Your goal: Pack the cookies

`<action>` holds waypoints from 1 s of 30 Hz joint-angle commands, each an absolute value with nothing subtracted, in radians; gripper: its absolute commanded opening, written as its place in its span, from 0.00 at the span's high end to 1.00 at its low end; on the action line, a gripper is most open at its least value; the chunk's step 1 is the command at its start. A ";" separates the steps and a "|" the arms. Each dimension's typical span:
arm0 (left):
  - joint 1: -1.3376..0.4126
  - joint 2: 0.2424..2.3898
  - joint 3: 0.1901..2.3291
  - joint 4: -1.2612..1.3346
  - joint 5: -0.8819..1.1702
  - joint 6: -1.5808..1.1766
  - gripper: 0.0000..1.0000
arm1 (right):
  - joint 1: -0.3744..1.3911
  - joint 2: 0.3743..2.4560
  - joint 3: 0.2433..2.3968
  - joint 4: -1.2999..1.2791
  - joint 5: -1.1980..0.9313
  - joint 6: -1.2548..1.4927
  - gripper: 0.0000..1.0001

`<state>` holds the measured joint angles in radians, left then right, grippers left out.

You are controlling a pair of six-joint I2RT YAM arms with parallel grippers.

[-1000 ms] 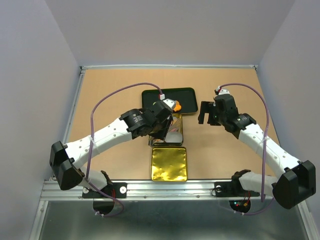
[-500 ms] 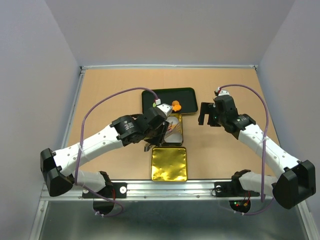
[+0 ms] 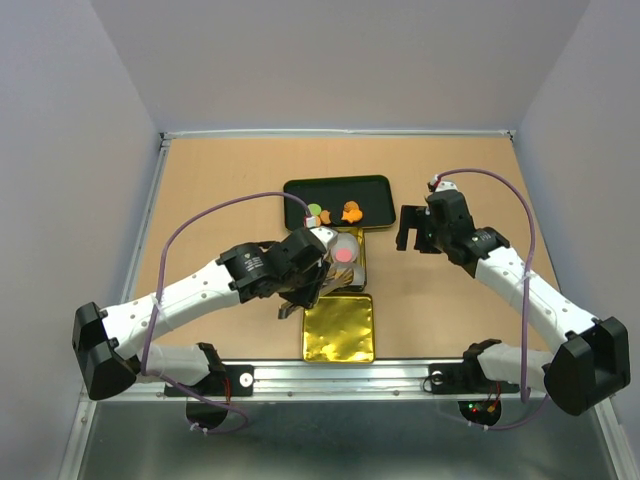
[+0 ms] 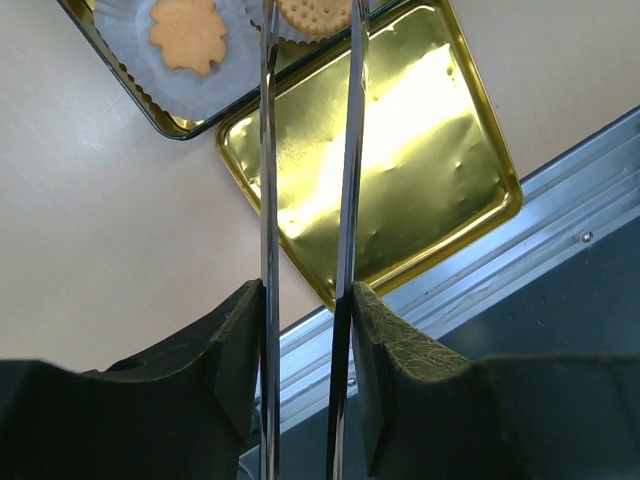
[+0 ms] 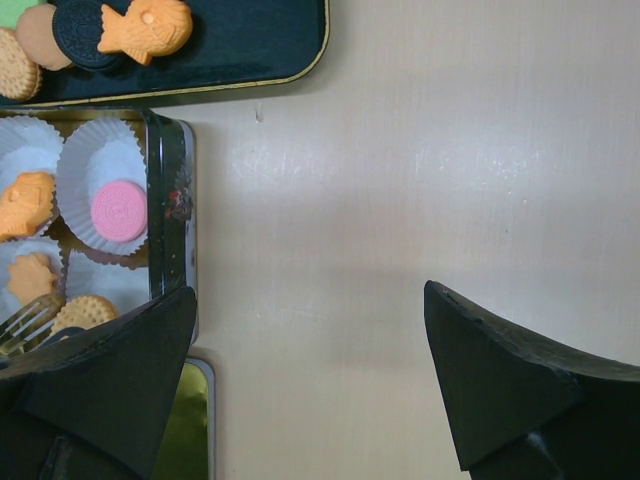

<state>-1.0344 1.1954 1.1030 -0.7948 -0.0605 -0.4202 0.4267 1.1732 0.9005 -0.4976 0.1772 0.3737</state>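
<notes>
My left jaws: clenched on tongs [image 4: 268,200], tips astride 1 round cookie [image 4: 313,15] in tin [image 5: 167,200]. My right jaws: released, over bench [image 5: 450,150].

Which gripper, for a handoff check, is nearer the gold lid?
Left. The left gripper, gripping tongs, is beside the gold lid's far-left corner; the right gripper sits beyond its far-right corner.

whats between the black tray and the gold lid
The open tin of paper cups, several holding cookies, as the top view shows; the left hand's tongs reach over it.
</notes>
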 commanded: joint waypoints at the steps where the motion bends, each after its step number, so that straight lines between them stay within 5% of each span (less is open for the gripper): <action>1: -1.040 1.186 1.083 -0.744 -0.046 -0.426 0.86 | 0.434 1.170 0.891 -0.472 0.196 0.377 0.00; 6: -1.040 1.210 1.074 -0.735 -0.081 -0.430 0.75 | 0.433 1.173 0.891 -0.472 0.204 0.373 0.00; 17: -1.040 1.272 1.114 -0.735 -0.163 -0.445 0.72 | 0.433 1.175 0.893 -0.469 0.215 0.367 0.00; 22: -1.040 1.281 1.129 -0.709 -0.161 -0.443 0.55 | 0.433 1.173 0.890 -0.466 0.218 0.367 0.00; 30: -1.040 1.284 1.184 -0.699 -0.155 -0.416 0.47 | 0.434 1.170 0.887 -0.460 0.222 0.362 0.00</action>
